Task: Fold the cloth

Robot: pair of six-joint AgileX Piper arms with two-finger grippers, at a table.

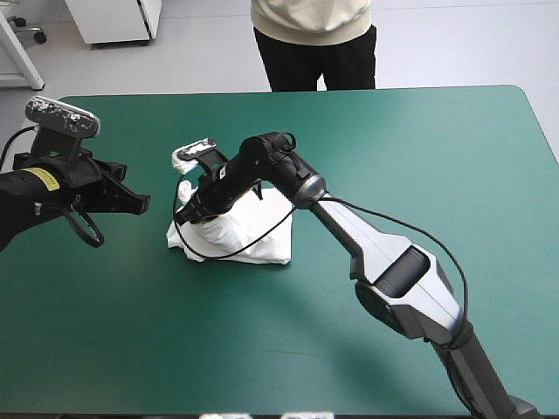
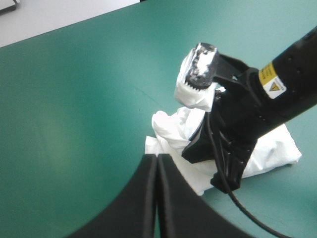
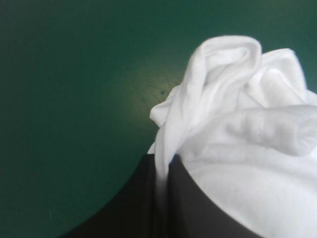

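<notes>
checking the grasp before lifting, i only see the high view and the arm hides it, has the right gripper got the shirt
observer: yes, the right wrist view shows the right gripper shut on a strip of the shirt, which sits bunched ahead of it
operator: and the other one, open or shut
observer: shut, in the left wrist view the left gripper meets in one pointed arch with nothing in it
</notes>
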